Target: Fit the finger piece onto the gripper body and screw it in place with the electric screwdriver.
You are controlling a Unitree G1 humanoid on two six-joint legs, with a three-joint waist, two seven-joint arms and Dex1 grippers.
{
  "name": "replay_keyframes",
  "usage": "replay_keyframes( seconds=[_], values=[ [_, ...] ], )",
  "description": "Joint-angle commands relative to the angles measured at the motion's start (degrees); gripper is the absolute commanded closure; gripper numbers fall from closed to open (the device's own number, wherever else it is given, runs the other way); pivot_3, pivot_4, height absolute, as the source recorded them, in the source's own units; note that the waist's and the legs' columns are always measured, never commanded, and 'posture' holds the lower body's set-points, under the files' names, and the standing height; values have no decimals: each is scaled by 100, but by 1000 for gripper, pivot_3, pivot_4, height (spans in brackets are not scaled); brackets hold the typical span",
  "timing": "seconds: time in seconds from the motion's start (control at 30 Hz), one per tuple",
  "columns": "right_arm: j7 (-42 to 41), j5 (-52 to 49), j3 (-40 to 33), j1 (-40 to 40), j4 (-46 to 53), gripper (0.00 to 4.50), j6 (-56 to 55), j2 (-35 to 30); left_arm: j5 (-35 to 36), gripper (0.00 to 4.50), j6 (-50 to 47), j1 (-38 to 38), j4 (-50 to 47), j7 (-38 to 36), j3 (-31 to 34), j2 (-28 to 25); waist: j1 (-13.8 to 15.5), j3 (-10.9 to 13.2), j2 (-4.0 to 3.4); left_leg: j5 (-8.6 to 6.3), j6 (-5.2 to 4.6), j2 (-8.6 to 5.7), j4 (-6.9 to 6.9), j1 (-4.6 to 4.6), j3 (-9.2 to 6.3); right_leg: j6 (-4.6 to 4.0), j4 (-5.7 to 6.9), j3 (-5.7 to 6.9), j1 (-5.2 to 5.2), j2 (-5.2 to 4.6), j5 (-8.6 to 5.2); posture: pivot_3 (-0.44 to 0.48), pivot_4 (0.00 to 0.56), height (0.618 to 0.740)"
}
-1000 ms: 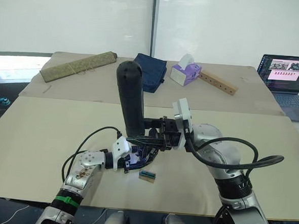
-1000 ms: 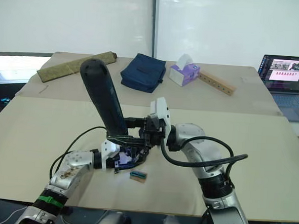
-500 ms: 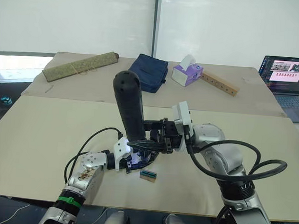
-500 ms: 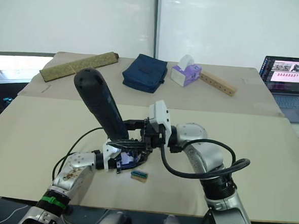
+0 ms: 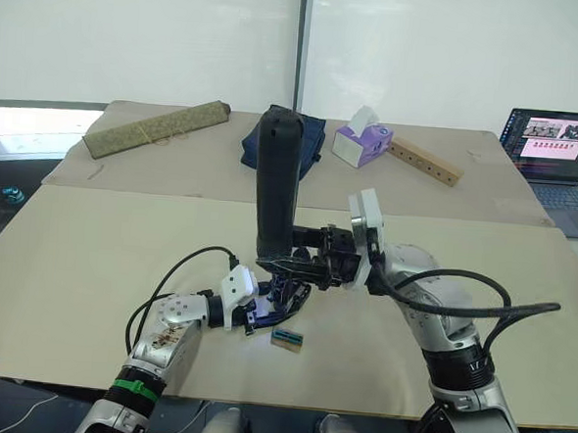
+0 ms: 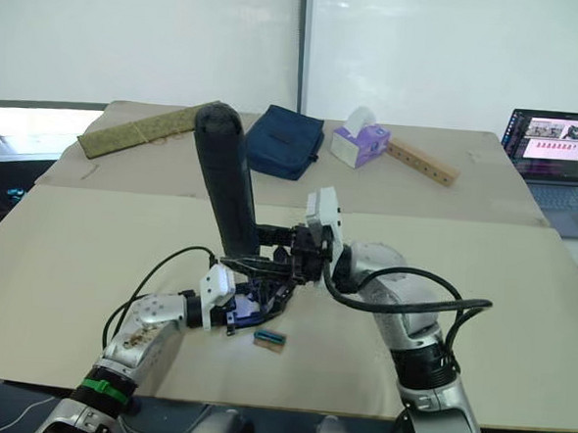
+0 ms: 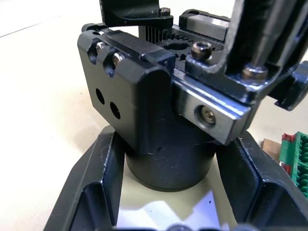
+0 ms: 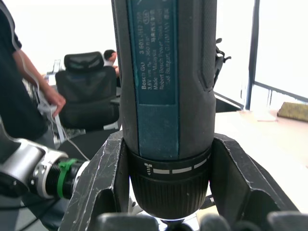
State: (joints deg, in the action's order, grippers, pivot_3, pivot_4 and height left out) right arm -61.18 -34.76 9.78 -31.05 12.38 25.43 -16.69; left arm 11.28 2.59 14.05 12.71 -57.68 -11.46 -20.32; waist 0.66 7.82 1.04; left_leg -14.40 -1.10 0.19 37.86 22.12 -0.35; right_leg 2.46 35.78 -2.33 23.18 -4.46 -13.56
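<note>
The electric screwdriver [image 5: 276, 186] stands nearly upright over the middle of the table, its tip hidden low between the two arms. My right gripper [image 5: 288, 267] is shut on its lower collar; the right wrist view shows the fingers [image 8: 103, 183] clamped on both sides of the screwdriver [image 8: 166, 91]. Below the tip sits the gripper body [image 7: 163, 101], its round base held between the fingers [image 7: 103, 178] of my left gripper [image 5: 264, 308], which is shut on it. I cannot tell the finger piece apart from the black parts on top of the body.
A small green-and-tan block [image 5: 284, 339] lies just in front of the grippers. At the back stand a rolled mat [image 5: 155, 128], a blue bag [image 6: 284, 140], a tissue box [image 5: 360, 142] and a wooden bar [image 5: 425, 161]. A laptop [image 5: 558, 154] sits far right.
The screwdriver's top has swung to the right, from leaning left to nearly upright, with the right wrist turning. The left gripper still holds the gripper body in place.
</note>
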Motion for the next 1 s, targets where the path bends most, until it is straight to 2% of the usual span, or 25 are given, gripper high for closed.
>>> replay_keyframes(
  seconds=[0.03, 0.27, 0.47, 0.77, 0.83, 0.93, 1.0],
  values=[
    [-67, -498, -183, -161, 675, 2602, -208, 223, -343, 2243, -529, -245, 705, 303, -133, -82, -11, 0, 0, 0, 0, 0, 0, -2, 0, 1, 1, -1, -1, 0, 0, 0, 150, 740],
    [-28, -692, -329, 204, 710, 2602, -88, 89, -336, 2243, -549, -254, 715, 318, -152, -104, -20, -5, 9, 0, 0, 12, 0, -40, 1, 1, 3, 1, -32, 5, -1, 0, 150, 740],
    [114, -942, -388, 57, 1081, 2602, 34, 49, -317, 2243, -561, -255, 719, 320, -138, -99, -44, -4, 6, 0, 0, 21, 0, -41, 5, -2, 5, 0, -29, 11, -2, 0, 150, 740],
    [304, -1655, -831, -24, 1828, 2602, 495, -704, -155, 2243, -649, -239, 701, 338, 10, -79, -33, -4, 7, 0, 0, 21, 0, -39, 6, -1, 0, -1, -30, 4, -2, 0, 150, 740],
    [350, -1828, -1028, -11, 1973, 2602, 605, -962, -102, 1235, -686, -252, 694, 314, 48, -108, -34, -4, 6, 0, 0, 24, 0, -39, 6, -1, 0, -1, -30, 5, -3, 0, 150, 740],
    [431, -2040, -1241, -8, 2095, 2602, 738, -1267, -47, 39, -741, -278, 672, 272, 91, -145, -55, -4, 2, 0, 0, 28, -1, -37, 7, -2, 0, -2, -27, 7, -4, 0, 150, 740],
    [495, -2309, -1545, 2, 2228, 2602, 917, -1650, -24, 13, -708, -319, 644, 206, 154, -258, -66, -2, -3, 0, 0, 33, -2, -37, 8, -3, 0, -2, -25, 10, -4, 0, 150, 740]
  ],
)
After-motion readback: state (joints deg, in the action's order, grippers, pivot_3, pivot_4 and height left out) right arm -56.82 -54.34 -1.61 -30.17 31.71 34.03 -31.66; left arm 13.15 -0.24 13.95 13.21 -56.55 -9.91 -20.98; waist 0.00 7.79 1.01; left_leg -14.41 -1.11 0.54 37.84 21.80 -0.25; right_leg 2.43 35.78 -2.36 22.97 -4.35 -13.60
